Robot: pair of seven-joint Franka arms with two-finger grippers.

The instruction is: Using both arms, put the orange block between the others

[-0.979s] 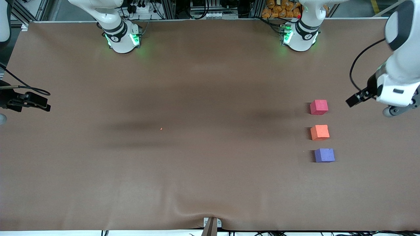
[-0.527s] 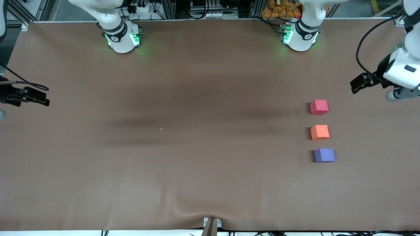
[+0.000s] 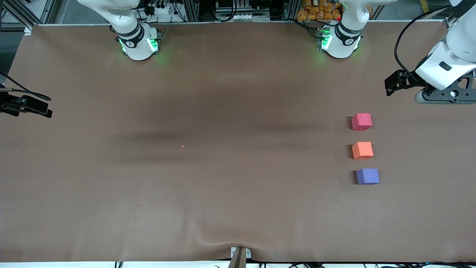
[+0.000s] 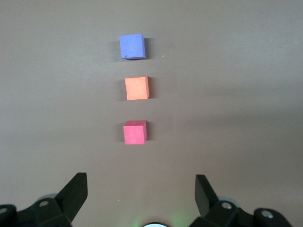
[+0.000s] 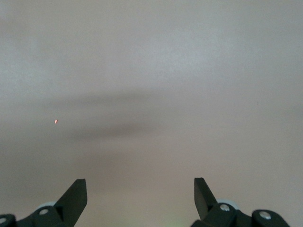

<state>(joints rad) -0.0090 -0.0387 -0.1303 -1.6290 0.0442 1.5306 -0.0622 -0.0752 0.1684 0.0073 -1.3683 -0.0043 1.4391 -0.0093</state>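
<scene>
Front view: a brown, felt-like cloth covers the table (image 3: 223, 193), smooth but for a shallow wrinkle at its edge nearest the camera. Toward the left arm's end three small matte, foam-like cubes stand in a line, apart from one another. The pinkish-red cube (image 3: 361, 121) is farthest from the camera, the orange block (image 3: 362, 150) sits between the two others, and the purple cube (image 3: 367, 176) is nearest the camera. A tiny orange speck (image 3: 182, 146) lies on the bare cloth well apart from them, toward the table's middle. The left gripper (image 3: 394, 82), black on a glossy white wrist, hangs over the cloth at the left arm's end of the table, holding nothing. The right gripper (image 3: 28, 107), also black, shows at the right arm's end of the table, over its edge, and is empty too.

Left wrist view: the left gripper's two black wedge-shaped fingers (image 4: 75, 191) stand wide apart with nothing between them. The three cubes line up on the cloth, orange in the middle, their faces dull and slightly grainy, edges crisp.

Right wrist view: the right gripper's fingers (image 5: 75, 194) are likewise spread wide and empty, over plain cloth bearing only the speck and soft shadows
</scene>
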